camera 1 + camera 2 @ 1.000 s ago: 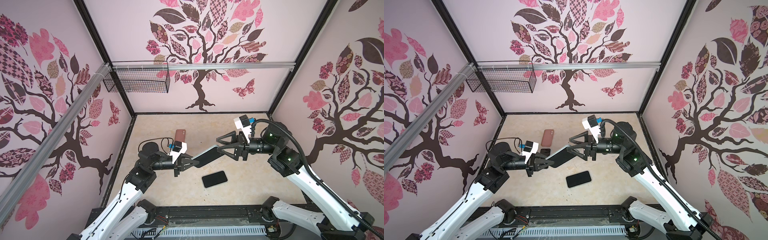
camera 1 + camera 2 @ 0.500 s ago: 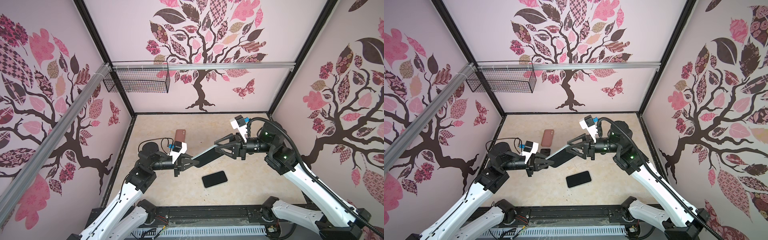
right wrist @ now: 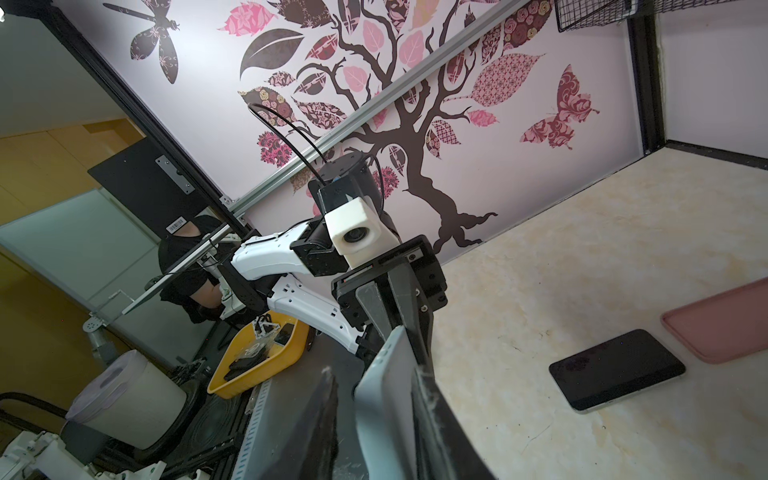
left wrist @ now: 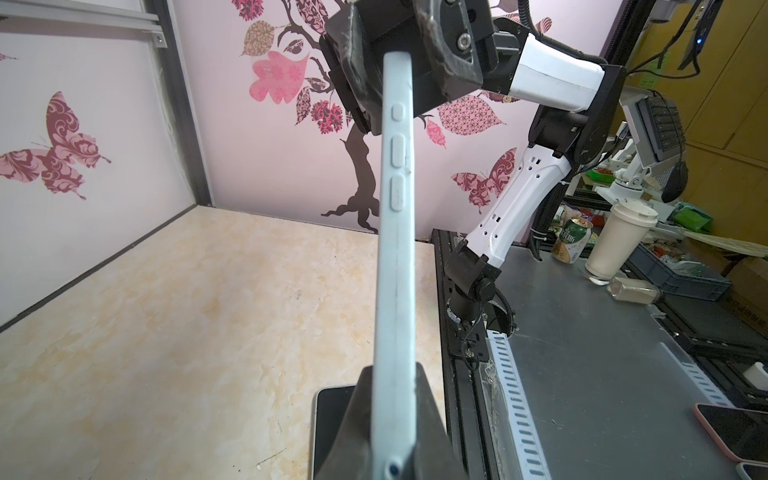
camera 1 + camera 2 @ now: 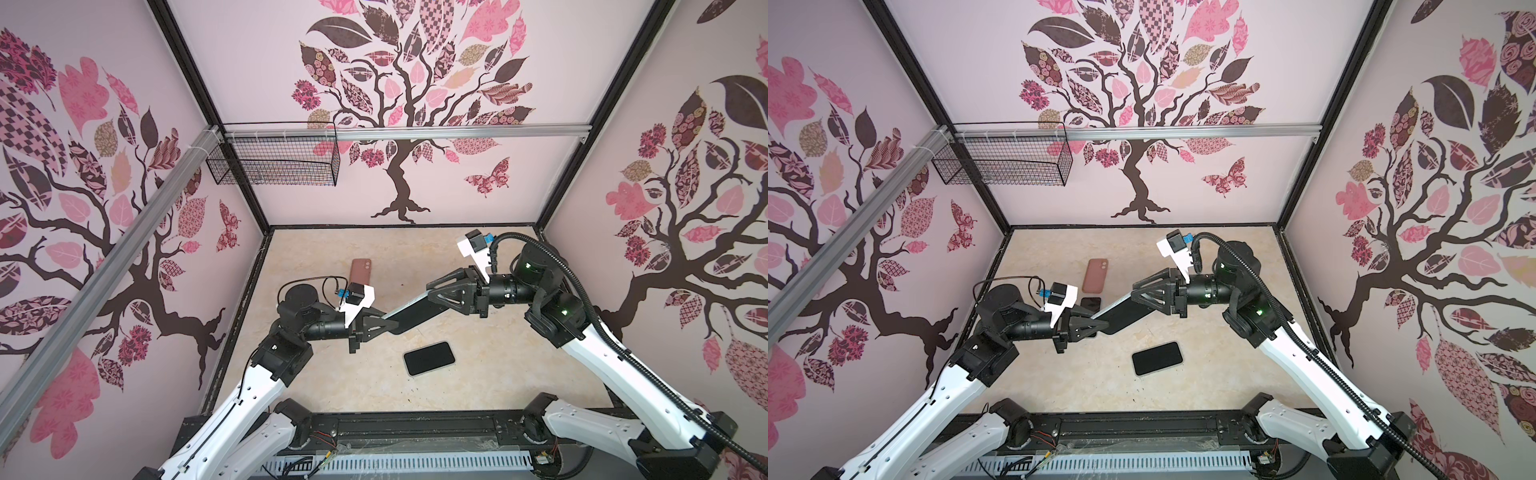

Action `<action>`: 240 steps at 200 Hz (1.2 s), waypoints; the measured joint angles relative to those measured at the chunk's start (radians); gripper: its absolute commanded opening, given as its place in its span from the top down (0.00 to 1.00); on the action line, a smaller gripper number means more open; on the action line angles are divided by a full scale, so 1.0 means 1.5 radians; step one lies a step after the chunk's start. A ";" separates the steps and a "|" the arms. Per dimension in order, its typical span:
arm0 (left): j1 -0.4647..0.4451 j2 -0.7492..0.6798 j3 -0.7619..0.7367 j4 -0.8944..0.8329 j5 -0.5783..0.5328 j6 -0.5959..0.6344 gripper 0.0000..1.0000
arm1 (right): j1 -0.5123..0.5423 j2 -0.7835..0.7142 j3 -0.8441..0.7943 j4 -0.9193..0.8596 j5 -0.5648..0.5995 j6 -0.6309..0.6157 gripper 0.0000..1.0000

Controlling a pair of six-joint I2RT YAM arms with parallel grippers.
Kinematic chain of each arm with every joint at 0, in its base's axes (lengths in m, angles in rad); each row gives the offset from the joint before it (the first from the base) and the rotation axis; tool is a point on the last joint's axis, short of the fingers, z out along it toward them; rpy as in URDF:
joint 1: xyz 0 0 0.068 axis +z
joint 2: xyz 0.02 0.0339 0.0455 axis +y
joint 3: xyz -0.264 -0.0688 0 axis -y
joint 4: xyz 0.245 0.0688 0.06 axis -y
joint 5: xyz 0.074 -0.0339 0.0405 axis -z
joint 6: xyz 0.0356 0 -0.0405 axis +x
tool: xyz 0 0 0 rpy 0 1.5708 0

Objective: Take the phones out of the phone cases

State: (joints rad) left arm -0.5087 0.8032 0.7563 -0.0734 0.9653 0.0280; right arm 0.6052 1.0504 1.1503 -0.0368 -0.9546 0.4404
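A phone in a pale blue phone case hangs edge-up above the table between both arms; its dark face shows in both top views. My left gripper is shut on one end of the case. At the other end, my right gripper straddles the case. One of its fingers lies against the case. A narrow gap separates the other finger from it.
A bare black phone lies on the table below the arms. A pink case lies further back, with a small dark phone beside it. A wire basket hangs on the back left wall.
My right gripper has slid further over its end of the cased phone and its jaws have narrowed around it. The left gripper has held still.
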 measured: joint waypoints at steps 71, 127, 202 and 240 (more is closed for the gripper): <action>0.000 0.002 0.000 -0.018 -0.014 0.025 1.00 | -0.004 0.007 -0.022 0.037 -0.006 0.035 0.78; 0.000 0.000 0.002 -0.037 -0.023 0.050 1.00 | -0.006 0.016 -0.022 0.048 -0.023 0.039 0.82; 0.000 -0.008 0.035 -0.118 -0.084 0.147 1.00 | -0.010 0.027 -0.021 0.051 -0.031 0.059 0.87; 0.000 -0.008 0.047 -0.139 -0.120 0.188 1.00 | -0.016 0.038 -0.020 0.056 -0.025 0.082 0.90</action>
State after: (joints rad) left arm -0.5091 0.7906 0.8265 -0.2817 0.7860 0.3107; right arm 0.5819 1.1076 1.1202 0.0479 -0.9920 0.5640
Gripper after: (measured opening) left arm 0.112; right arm 0.155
